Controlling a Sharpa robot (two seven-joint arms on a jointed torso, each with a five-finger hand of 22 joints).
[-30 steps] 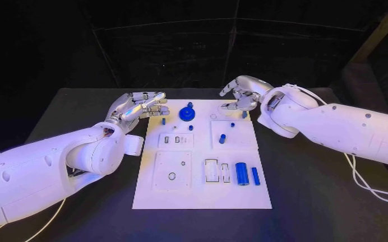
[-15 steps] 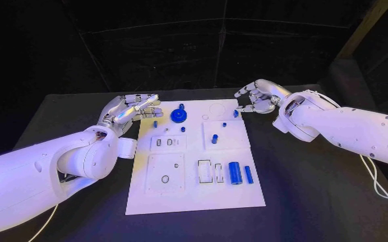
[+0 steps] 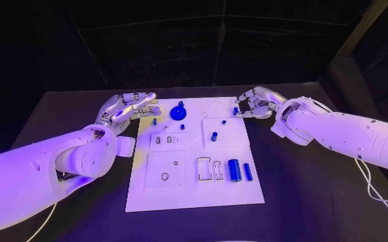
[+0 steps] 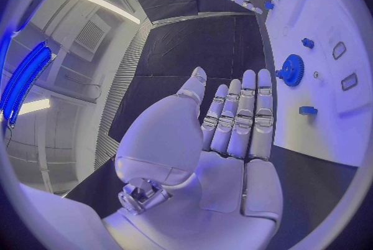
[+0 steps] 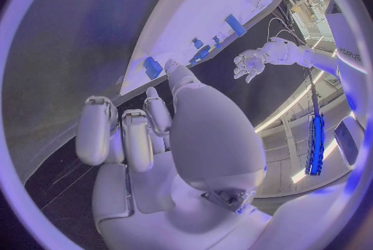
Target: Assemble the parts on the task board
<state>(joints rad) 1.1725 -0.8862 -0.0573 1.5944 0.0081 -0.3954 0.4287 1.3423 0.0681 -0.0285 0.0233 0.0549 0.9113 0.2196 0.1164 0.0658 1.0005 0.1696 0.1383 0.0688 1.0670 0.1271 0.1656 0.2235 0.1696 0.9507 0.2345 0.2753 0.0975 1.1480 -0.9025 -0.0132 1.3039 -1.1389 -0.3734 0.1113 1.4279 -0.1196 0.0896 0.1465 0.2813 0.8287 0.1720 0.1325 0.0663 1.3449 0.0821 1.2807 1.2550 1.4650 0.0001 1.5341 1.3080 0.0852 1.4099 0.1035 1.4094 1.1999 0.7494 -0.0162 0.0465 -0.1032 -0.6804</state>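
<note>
Here, the left hand (image 3: 128,107) hovers flat beside the white board (image 3: 194,194), fingers straight, side by side, holding nothing. The right hand (image 3: 255,103) curls at the board's far corner, thumb tip touching a small blue peg (image 3: 236,111); whether it grips the peg is unclear. A blue gear (image 3: 179,113) stands just beyond the left fingertips.
</note>
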